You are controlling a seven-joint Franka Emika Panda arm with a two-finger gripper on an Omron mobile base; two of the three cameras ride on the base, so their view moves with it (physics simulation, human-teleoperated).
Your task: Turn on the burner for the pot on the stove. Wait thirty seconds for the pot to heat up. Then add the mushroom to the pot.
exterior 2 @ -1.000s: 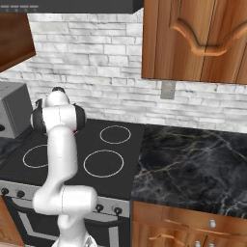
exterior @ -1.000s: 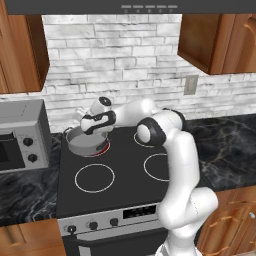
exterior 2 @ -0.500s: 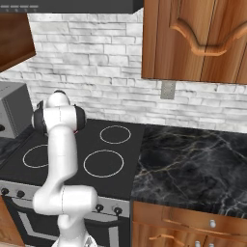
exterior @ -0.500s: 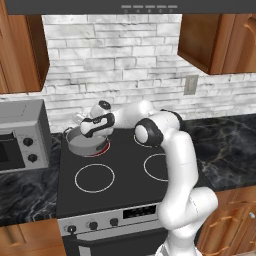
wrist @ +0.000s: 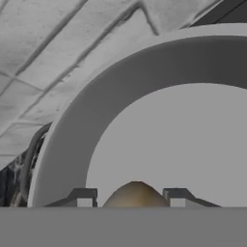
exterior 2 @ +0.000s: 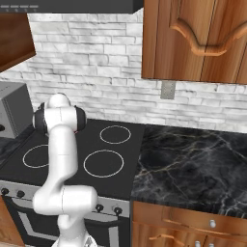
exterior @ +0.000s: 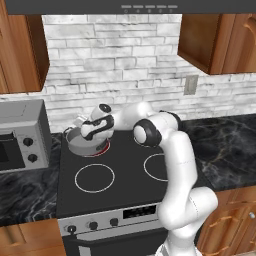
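In the hand view the claw point(wrist: 130, 198) is seen with its two dark finger tips point(wrist: 83, 197) set on either side of a small beige rounded cap, the mushroom point(wrist: 136, 195); the jaws are closed on it, though the contact itself is cut off by the lower edge and only the top of the cap is shown. Behind it the grey pot point(wrist: 144, 125) is seen from above, its bare floor wide open, its rim curving out of frame to the right. One dark side handle at the left rim is only partly made out. In the left base view the claw point(exterior: 86, 131) is held over the pot point(exterior: 80, 145), which sits on the red-rimmed burner point(exterior: 101, 149) at the back left of the stove point(exterior: 125, 187); the mushroom is too small to be made out there, and much of the pot is hidden by the hand. The pot stands near the grey oven point(exterior: 22, 135) and close to the brick wall point(exterior: 115, 65). The front rings are bare. In the right base view the pot's corner is blocked by the arm point(exterior 2: 60, 144).
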